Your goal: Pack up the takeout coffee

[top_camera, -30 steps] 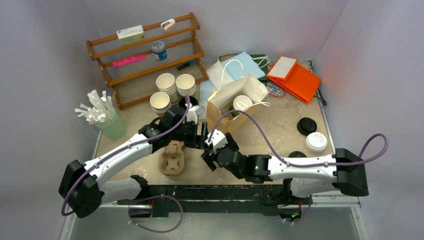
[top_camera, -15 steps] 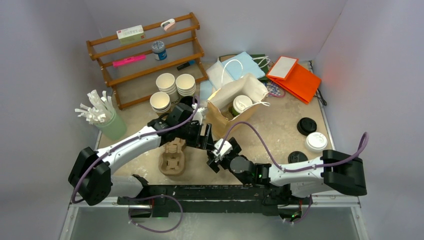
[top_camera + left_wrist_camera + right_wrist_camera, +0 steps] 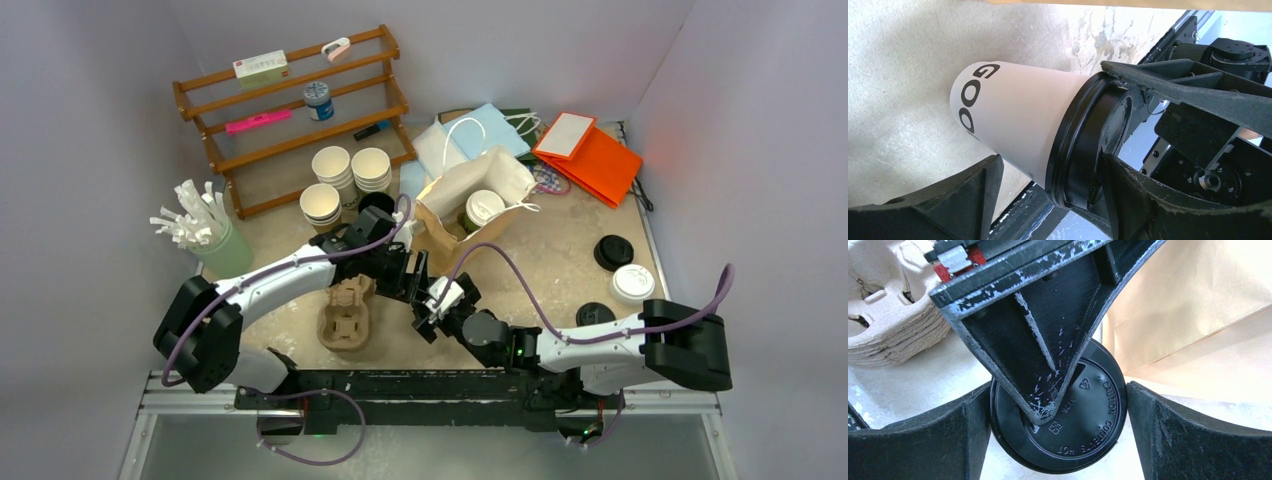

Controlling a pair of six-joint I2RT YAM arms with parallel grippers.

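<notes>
One lidded cup (image 3: 1018,115) lies sideways, clamped in the left pincer (image 3: 1048,170) over the counter (image 3: 898,75), likely for carrying to the bag. The right pincer (image 3: 1058,405) gapes wide, its fingers flanking the black lid (image 3: 1083,415), seemingly without pressing. Rightward, the open paper bag (image 3: 440,235) holds a second cup (image 3: 485,208), upright.

The left arm (image 3: 270,285) and the right arm (image 3: 600,335) look alike: white link shells set between black joint housings. A big, blocky black shoulder (image 3: 690,350) ends each one. A purple cable (image 3: 530,292) runs loosely along each arm from shoulder to wrist, bowing off it in loops. The jaws are matt black wedges, their edges scuffed grey-white with fine scratches. Small screws (image 3: 1206,176) dot the right arm's black wrist housing.
</notes>
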